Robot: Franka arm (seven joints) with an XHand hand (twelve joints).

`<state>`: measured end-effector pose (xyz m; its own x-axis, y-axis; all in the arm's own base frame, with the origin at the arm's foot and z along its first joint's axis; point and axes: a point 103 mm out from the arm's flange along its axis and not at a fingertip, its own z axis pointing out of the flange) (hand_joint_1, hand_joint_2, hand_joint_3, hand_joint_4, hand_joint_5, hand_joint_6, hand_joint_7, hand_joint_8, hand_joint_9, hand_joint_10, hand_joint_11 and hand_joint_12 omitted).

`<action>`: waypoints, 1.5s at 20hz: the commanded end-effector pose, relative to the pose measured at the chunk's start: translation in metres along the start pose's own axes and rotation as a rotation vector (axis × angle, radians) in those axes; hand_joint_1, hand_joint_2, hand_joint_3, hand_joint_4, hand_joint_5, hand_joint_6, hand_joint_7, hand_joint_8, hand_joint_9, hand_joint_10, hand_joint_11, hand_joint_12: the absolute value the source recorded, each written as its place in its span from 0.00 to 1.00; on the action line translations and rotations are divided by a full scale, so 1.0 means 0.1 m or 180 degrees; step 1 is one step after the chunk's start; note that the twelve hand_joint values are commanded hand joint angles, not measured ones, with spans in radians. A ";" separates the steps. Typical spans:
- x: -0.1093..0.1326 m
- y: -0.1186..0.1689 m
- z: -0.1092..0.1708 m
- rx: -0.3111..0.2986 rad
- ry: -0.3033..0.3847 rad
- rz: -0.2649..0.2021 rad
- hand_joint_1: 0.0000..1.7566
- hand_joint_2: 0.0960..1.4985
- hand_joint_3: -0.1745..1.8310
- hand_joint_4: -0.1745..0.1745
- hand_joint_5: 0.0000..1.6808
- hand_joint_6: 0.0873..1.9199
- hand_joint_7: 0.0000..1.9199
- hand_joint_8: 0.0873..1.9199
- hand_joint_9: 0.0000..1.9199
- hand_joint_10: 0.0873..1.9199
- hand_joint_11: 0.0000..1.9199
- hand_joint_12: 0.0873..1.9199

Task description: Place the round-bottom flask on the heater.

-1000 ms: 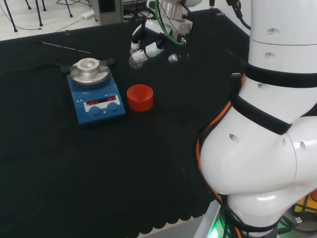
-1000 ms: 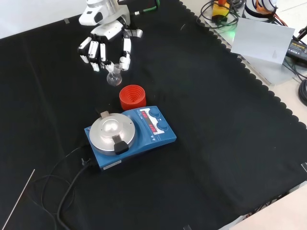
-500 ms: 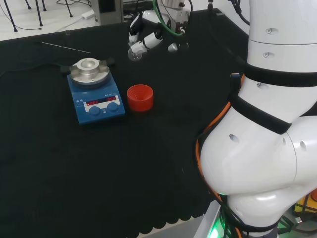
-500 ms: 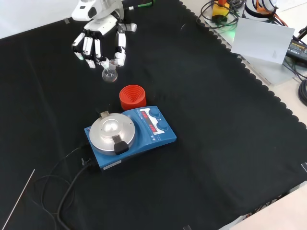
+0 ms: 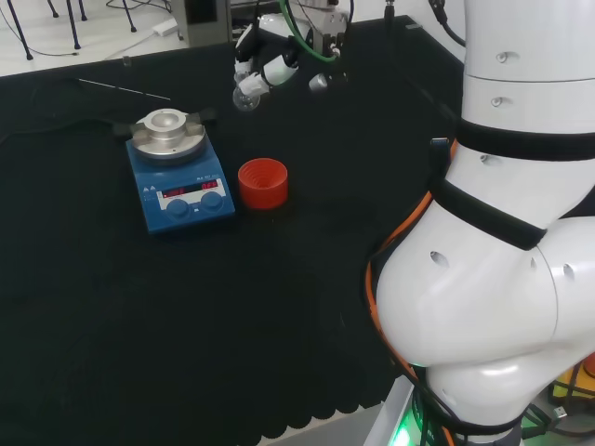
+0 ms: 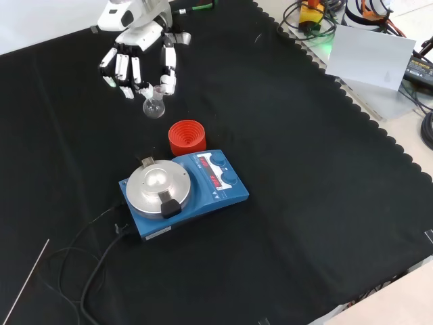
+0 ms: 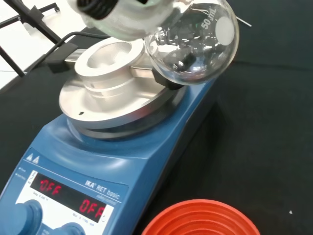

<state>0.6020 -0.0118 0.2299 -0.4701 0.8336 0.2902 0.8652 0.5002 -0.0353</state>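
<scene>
A small clear round-bottom flask [image 6: 153,106] hangs in the air, its neck pinched between the fingers and thumb of the hand [image 6: 139,47]. In the head view the flask [image 5: 246,96] hangs under the hand [image 5: 270,67], beyond and to the right of the heater [image 5: 178,171]. The blue heater [image 6: 183,190] has a round metal top with a hollow [image 6: 157,181] and stands on the cloth nearer the camera than the flask in the front view. In the wrist view the flask's bulb [image 7: 193,43] floats before the heater's metal block [image 7: 115,85].
A red ribbed ring stand [image 6: 187,137] sits empty between the heater and the flask; it also appears as a red ribbed stand [image 5: 263,183] right of the heater. The heater's cable [image 6: 88,250] trails over the cloth. A thin rod [image 5: 121,89] lies behind the heater.
The hand has carried the flask up and away from the red stand, leftward in the head view and toward the upper left in the front view. Heater and stand stay put.
</scene>
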 end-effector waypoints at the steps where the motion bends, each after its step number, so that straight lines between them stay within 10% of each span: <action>1: 0.07 0.06 -0.01 0.0002 0.0040 -0.0055 0.60 0.64 0.13 1.00 0.68 0.37 0.38 0.33 0.40 0.40 0.09 0.75; 30: 0.54 0.45 -0.03 0.0031 0.0116 -0.0386 0.60 0.64 0.13 1.00 0.68 0.37 0.39 0.33 0.40 0.40 0.09 0.75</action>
<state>0.6131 0.0457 0.2472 -0.5543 0.7677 0.3215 0.8102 0.5862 -0.0027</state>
